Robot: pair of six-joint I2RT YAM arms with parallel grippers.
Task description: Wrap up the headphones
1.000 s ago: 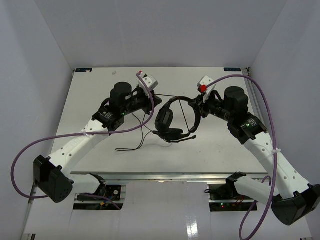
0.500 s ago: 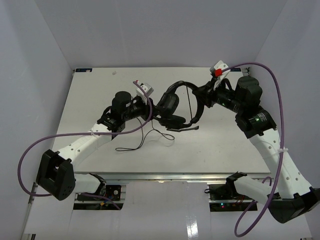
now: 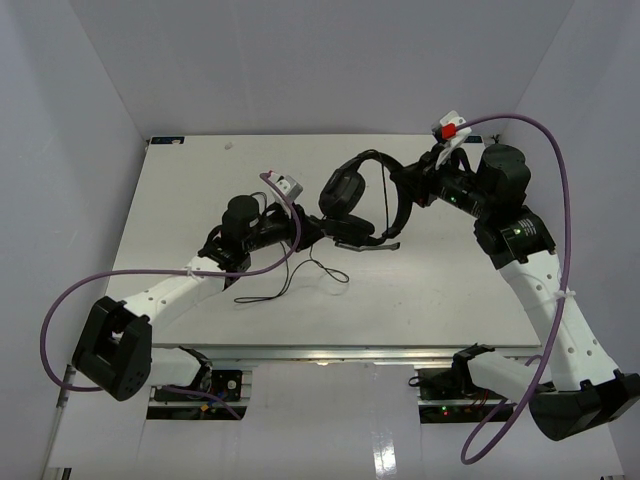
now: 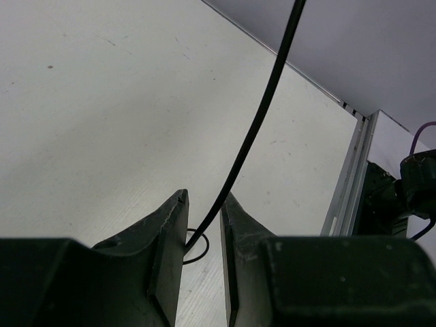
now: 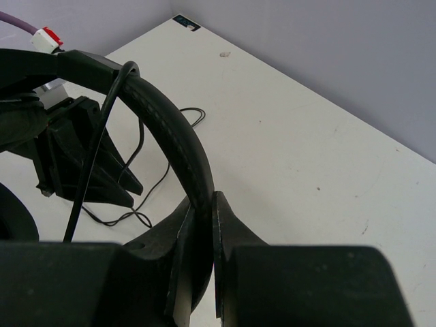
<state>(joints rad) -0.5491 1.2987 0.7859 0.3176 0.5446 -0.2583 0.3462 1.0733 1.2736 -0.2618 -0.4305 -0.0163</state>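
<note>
Near the tabletop's middle, the left gripper has drawn nearer, jaws slightly opened around the cord. Farther back, the right gripper, clamping the headband, has carried the headphones toward the far edge, likely tensioning cord for wrapping.

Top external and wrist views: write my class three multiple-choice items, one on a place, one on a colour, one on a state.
1. Where does the thin black headphone cord pass?
A between the left end effector fingers
B under the right arm's base
C off the table

2. What colour are the thick robot-arm cables?
A green
B purple
C orange

3. The right end effector is:
A wide open
B shut on the black arched headband
C shut on a plug

Answers:
1 A, the left wrist view shows the cord in the gap.
2 B, both loops are purple.
3 B, its fingers clamp the band.
</note>
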